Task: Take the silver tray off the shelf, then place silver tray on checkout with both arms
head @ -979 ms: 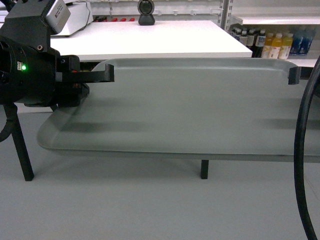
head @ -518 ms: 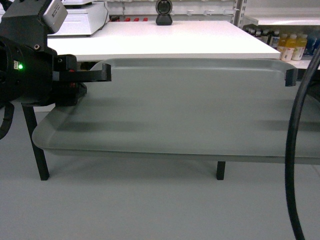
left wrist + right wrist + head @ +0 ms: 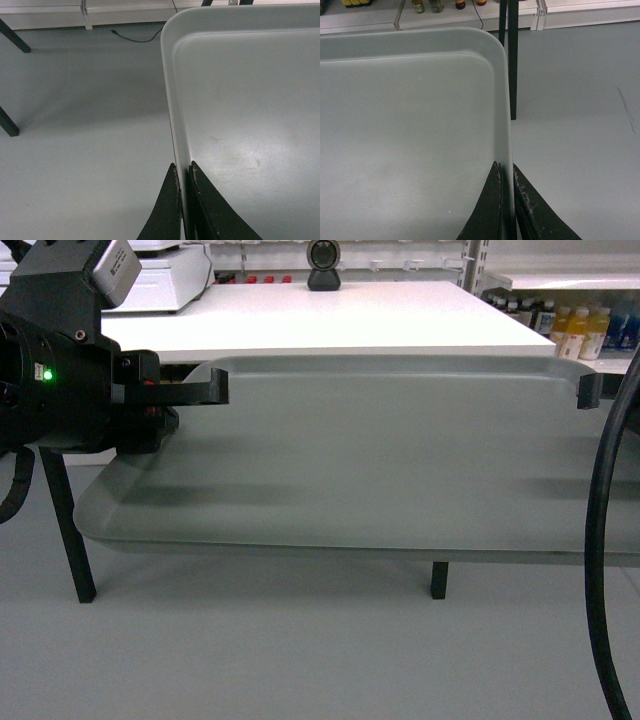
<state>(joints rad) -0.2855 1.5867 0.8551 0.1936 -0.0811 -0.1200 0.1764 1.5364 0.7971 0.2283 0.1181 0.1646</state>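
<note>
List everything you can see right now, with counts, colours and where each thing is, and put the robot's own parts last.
silver tray: one, dull grey, held in the air in front of the checkout.
checkout: one, white, behind the tray.
scanner: one, black, at the checkout's far edge.
bottles: several, yellow and dark, on a shelf at right.
floor cable: one, black, on the grey floor.
left gripper: black, shut on the tray's left rim.
right gripper: black, shut on the tray's right rim.
</note>
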